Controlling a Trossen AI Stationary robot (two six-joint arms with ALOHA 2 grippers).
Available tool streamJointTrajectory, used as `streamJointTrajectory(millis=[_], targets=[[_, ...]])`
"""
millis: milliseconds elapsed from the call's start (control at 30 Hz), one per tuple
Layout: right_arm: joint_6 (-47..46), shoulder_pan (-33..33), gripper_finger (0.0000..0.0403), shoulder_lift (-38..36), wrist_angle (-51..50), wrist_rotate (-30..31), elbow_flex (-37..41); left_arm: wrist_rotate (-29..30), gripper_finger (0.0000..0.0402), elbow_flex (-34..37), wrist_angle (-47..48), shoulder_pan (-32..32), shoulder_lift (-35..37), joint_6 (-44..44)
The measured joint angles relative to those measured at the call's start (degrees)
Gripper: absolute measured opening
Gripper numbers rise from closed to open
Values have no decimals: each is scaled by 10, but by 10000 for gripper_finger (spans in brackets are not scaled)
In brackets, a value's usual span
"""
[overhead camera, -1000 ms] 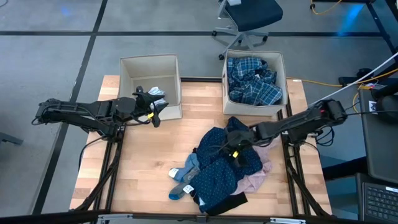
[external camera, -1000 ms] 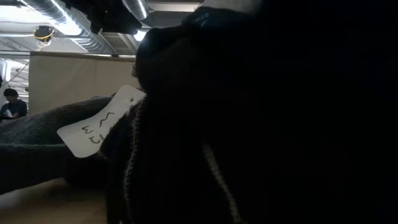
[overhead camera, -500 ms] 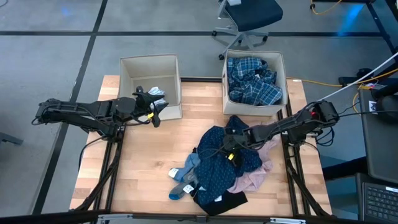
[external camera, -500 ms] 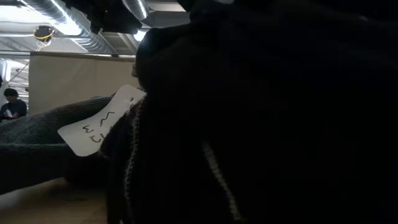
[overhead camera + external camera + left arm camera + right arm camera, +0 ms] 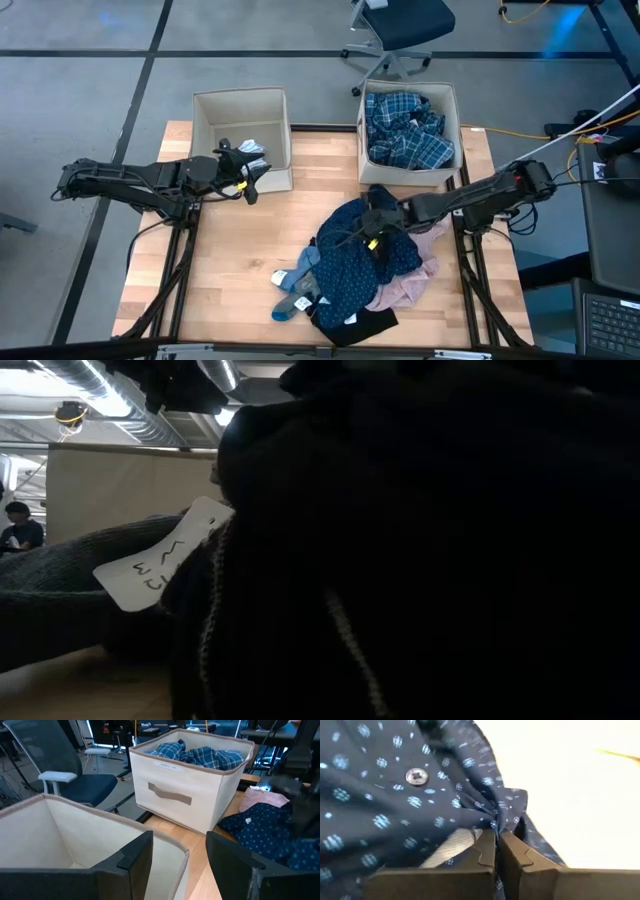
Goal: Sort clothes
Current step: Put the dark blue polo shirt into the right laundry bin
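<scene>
Right gripper (image 5: 374, 237) fingers pinched on navy dotted shirt (image 5: 350, 262), mid-pile on table (image 5: 240, 250), near plaid-filled box (image 5: 410, 125). Left gripper (image 5: 248, 180) fingers partly open, empty, beside left box (image 5: 242, 125).

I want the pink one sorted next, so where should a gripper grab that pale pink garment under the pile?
Probably the pale pink garment's exposed edge on the right arm's side, coming from above. The navy dotted shirt, pinched by the right gripper, covers the rest.
</scene>
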State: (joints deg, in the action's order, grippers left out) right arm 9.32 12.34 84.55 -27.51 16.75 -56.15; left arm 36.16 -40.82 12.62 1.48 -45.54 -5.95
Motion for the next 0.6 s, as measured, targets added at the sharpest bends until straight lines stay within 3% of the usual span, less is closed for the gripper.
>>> streamJointTrajectory(millis=[367, 600], targets=[[20, 0, 6, -143, -13, 159, -13, 0, 175, 0, 1, 0, 0, 3], [93, -24, 4, -229, 46, 260, -13, 0, 175, 0, 0, 0, 0, 3]])
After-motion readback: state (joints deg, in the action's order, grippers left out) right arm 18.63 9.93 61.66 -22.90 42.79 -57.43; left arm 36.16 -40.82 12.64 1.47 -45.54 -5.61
